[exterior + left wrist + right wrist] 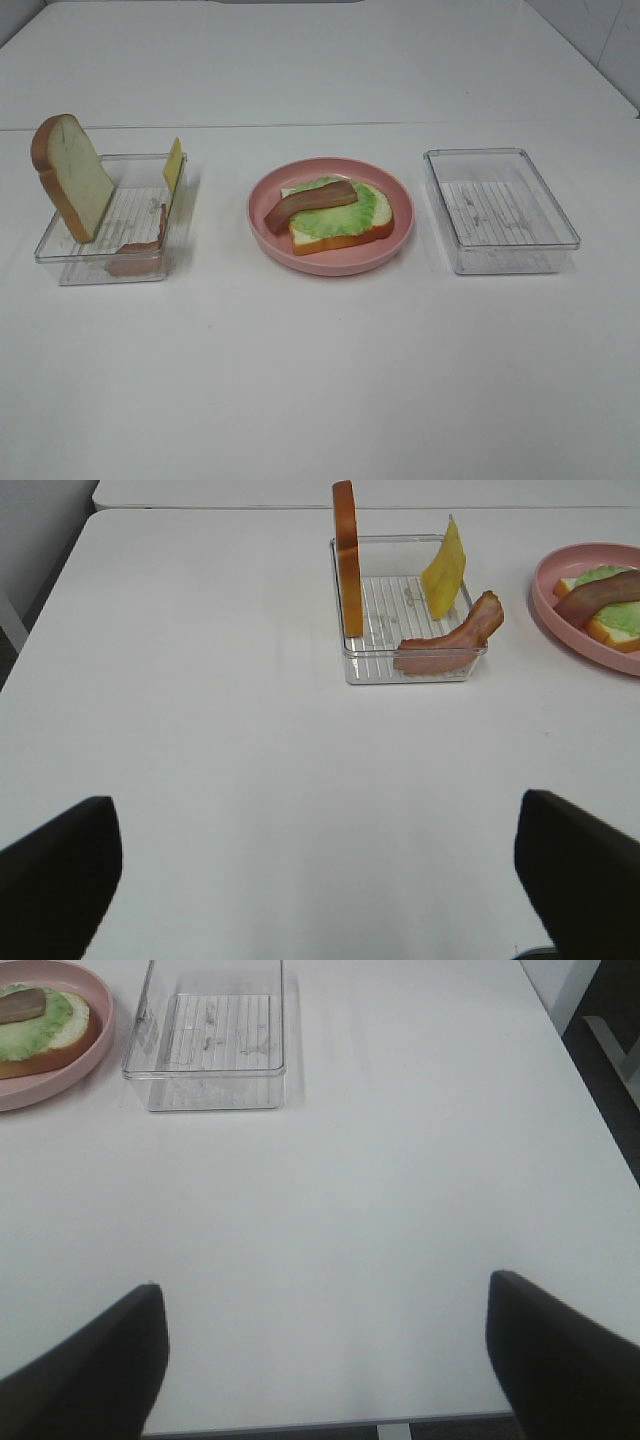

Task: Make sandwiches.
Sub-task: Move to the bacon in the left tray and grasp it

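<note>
Nearest, at the lower edge of the left wrist view, the left gripper [315, 815] shows as two dark fingers [60, 880] in the bottom corners of the frame, set wide apart above the white counter [250, 780] and gripping nothing. The right gripper [325, 1290] appears likewise in the right wrist view, its fingers [90, 1370] spread and unloaded. Farther back, across the middle of the exterior high frame, three items stand in a row, well apart from one another. At centre, the pink plate [330, 264] carries the part-built sandwich: a flat bread slice [345, 240] with orange-brown crust, a green lettuce leaf [335, 215] spread on it, and the plated bacon strip [310, 203] lying diagonally on top. At left of frame, the left tray [100, 270], of clear plastic, holds a leaning bread slice [75, 175] propped at its left wall and rising above the rim, a yellow cheese slice [174, 165] upright at the far right corner, and a spare bacon strip [135, 255] lying along the near wall and curling up at the right wall. At right of frame stands the right tray [505, 262], clear plastic with a ribbed floor.
</note>
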